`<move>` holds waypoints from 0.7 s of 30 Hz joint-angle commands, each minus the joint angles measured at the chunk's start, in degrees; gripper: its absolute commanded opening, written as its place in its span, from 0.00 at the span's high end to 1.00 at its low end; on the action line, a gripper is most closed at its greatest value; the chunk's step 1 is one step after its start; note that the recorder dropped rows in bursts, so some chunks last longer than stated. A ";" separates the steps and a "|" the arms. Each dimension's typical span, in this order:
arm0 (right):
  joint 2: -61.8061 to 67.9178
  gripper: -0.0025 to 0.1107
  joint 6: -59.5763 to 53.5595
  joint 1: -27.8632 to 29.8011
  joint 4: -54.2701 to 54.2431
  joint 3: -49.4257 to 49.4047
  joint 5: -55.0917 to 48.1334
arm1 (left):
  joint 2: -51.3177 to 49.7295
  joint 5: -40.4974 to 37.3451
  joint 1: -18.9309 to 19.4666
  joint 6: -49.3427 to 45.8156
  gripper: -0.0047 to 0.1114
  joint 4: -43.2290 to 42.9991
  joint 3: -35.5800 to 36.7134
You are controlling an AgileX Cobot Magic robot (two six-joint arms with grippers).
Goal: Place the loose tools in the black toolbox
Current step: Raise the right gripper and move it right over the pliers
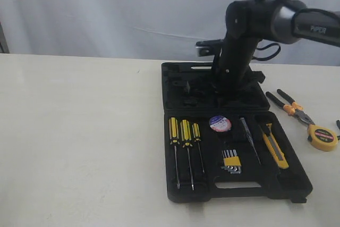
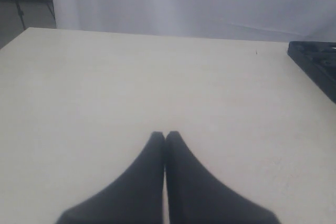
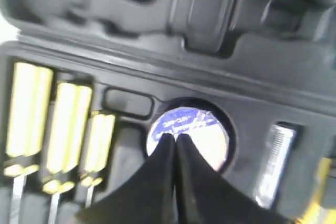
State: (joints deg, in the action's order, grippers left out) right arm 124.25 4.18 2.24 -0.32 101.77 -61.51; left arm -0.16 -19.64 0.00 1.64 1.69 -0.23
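Note:
The black toolbox (image 1: 178,86) lies open on the table. In its near half the small tape roll (image 1: 220,124) sits in a round recess and the yellow-black utility knife (image 1: 274,147) lies in a slot. On the table right of the box lie the black-handled pliers (image 1: 291,107) and the round yellow tape measure (image 1: 322,137). My right gripper (image 3: 175,139) is shut and empty, hovering just above the tape roll (image 3: 202,135). Over bare table, my left gripper (image 2: 165,135) is shut on nothing, with a corner of the toolbox (image 2: 315,66) off to one side.
Three yellow-black screwdrivers (image 1: 183,136), a hex-key set (image 1: 231,160) and a thin metal tool (image 1: 249,137) sit in the box's near half. My right arm (image 1: 234,62) rises over the far half. A white curtain hangs behind the table.

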 commanded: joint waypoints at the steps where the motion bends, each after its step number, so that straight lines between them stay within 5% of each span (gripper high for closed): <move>1: -6.30 0.98 -2.36 0.93 0.32 0.13 -0.42 | 0.16 0.02 -0.37 0.10 0.96 0.22 0.23; 11: -14.53 0.98 -2.46 8.62 0.32 -1.15 -8.33 | 0.16 0.02 -0.37 0.10 0.96 0.22 0.23; 21: -28.38 0.98 -2.46 15.69 -0.25 -17.32 -5.81 | 0.16 0.02 -0.37 0.10 0.96 -0.24 0.23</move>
State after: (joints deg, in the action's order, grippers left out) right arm 99.26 1.64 16.37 -0.54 87.07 -68.09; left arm -0.16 -19.64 0.00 1.64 1.69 -0.23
